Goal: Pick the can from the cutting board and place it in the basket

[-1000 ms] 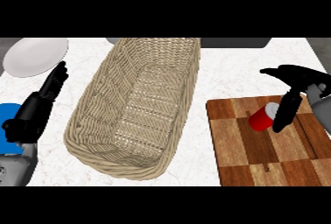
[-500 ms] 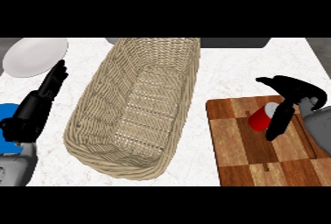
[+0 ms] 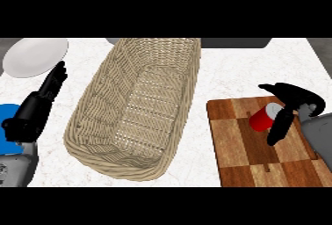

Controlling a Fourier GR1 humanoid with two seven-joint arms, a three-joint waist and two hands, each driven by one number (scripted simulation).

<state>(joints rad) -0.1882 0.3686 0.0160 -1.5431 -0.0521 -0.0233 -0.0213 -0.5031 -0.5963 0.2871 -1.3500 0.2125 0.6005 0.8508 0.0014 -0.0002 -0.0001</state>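
**Red can almost in the robot hand**

The red can [image 3: 262, 117] stands upright on the wooden cutting board [image 3: 240, 154], up near the board's top edge. The right robot hand [image 3: 293, 102] is right on it. The fingers point toward 9 o'clock above the can, and the thumb hangs down toward 6 o'clock along the can's right side. The fingers are partly bent around the can, but I cannot tell if they squeeze it yet — they look like they touch it on one side only.

What could go wrong? The can is round and upright, so it may tip over toward 9 o'clock if the thumb pushes it before the fingers come in. It could roll off the board onto the white surface [image 3: 227, 70]. If the robot hand lifts too soon, the can may slip out.

The can is small and short, bright red, with a pale grey top.

The woven basket [image 3: 97, 149] sits well apart, at 9 o'clock from the can. The left robot hand [image 3: 48, 90] rests open at the far left, fingers straight, near a white plate [image 3: 32, 57].
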